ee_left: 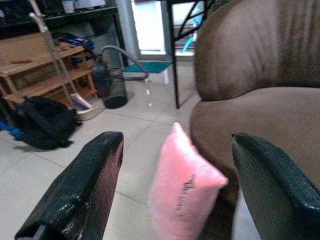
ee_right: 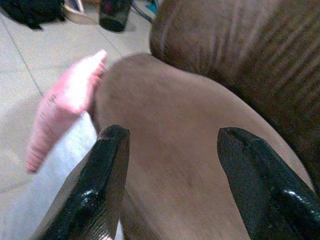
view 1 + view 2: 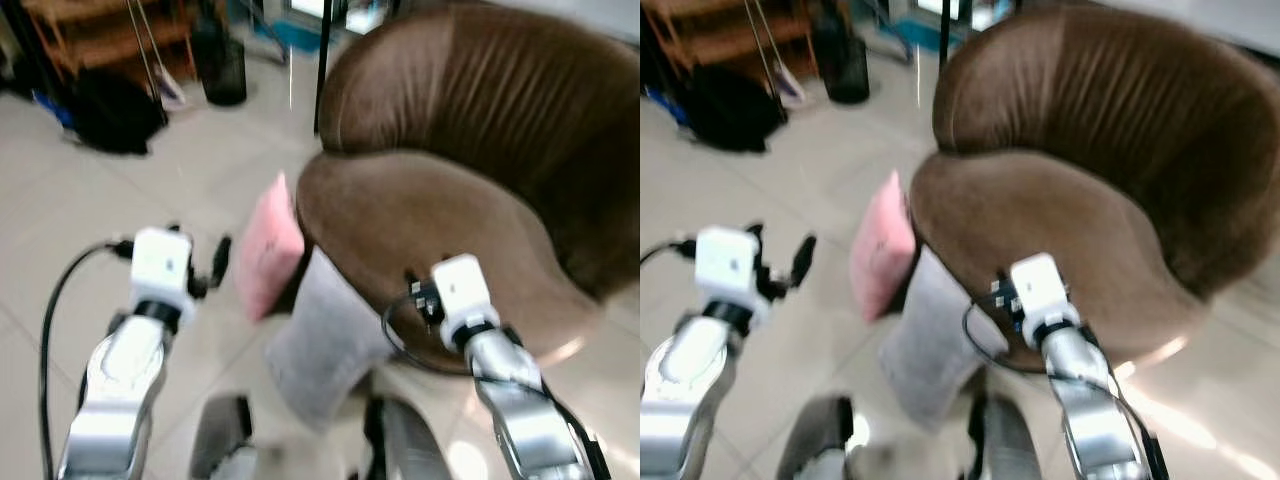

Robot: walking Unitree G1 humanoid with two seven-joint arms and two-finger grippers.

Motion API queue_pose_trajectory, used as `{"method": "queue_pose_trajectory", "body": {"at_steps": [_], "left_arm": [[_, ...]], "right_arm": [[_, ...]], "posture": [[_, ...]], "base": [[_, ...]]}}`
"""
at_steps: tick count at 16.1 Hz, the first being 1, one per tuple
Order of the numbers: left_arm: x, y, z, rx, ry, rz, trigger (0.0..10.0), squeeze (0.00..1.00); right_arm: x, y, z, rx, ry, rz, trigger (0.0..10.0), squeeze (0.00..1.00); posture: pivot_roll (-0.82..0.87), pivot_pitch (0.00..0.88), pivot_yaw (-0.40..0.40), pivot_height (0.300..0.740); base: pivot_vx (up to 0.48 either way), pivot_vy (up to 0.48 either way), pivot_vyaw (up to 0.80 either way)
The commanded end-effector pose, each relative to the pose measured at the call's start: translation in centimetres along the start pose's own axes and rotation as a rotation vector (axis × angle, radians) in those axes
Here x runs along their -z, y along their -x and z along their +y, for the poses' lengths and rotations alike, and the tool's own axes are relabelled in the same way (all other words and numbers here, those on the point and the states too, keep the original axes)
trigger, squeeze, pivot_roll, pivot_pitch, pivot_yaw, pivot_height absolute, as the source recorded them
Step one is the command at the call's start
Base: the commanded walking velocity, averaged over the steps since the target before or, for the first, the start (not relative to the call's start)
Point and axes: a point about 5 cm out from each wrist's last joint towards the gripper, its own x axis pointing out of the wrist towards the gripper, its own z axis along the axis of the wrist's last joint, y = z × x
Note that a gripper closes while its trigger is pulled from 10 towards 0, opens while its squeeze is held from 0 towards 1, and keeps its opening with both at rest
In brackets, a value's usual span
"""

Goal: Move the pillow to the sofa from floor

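The left gripper [image 1: 172, 195] is spread wide and holds nothing; through its wrist view the pink pillow [image 1: 183, 189] sits squarely in the gap between the two fingers, a little way ahead and not touched. In the head views that gripper hangs above the floor [image 3: 190, 170] just to the left of the pillow. The right gripper [image 2: 170, 182] is also wide and empty, raised over the front edge of the sofa [image 3: 430, 220] seat.

The pink pillow stands on edge on the floor, leaning against the sofa's front left side. A grey pillow [image 3: 325, 340] leans there too, nearer the robot and just beside the pink one, its top against the seat edge.

This looks like the approach step: both arms are up, nothing is gripped, and the left one is lined up on the pink pillow. The next move calls for pushing that gripper forward until the fingers straddle the pillow's thin upper edge, then closing. The pillow is soft and only propped, so a nudge may tip it flat.

Beyond, a black bag [image 3: 110, 110] and a wooden shelf [image 1: 40, 75] are close together.
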Motion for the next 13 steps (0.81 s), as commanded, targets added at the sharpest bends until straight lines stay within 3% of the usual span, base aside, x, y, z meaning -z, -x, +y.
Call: {"method": "queue_pose_trajectory", "body": {"at_steps": [1, 4, 11, 13], "left_arm": [[0.12, 0.13, 0.5, -0.017, -0.017, 0.01, 10.0, 0.0], [0.17, 0.11, 0.54, -0.026, -0.04, 0.01, 10.0, 0.0], [0.24, 0.0, 0.39, -0.022, -0.056, 0.01, 10.0, 0.0], [0.18, -0.03, 0.37, -0.014, -0.046, 0.005, 10.0, 0.0]], "right_arm": [[-0.43, -0.13, 0.69, -0.03, -0.011, -0.017, 10.0, 0.0], [-0.19, -0.2, 1.08, -0.055, -0.027, -0.006, 10.0, 0.0], [-0.15, -0.27, 1.24, -0.068, -0.037, -0.012, 10.0, 0.0], [-0.15, -0.31, 1.28, -0.07, -0.037, -0.015, 10.0, 0.0]], "posture": [[0.03, 0.07, -0.029, 0.595], [0.04, 0.068, -0.031, 0.59], [0.04, 0.07, -0.029, 0.52], [0.04, 0.074, -0.029, 0.52]], "base": [[0.255, 0.0, 0.0], [0.0, 0.0, 0.0], [0.0, 0.0, 0.0], [0.0, 0.0, 0.0]]}}
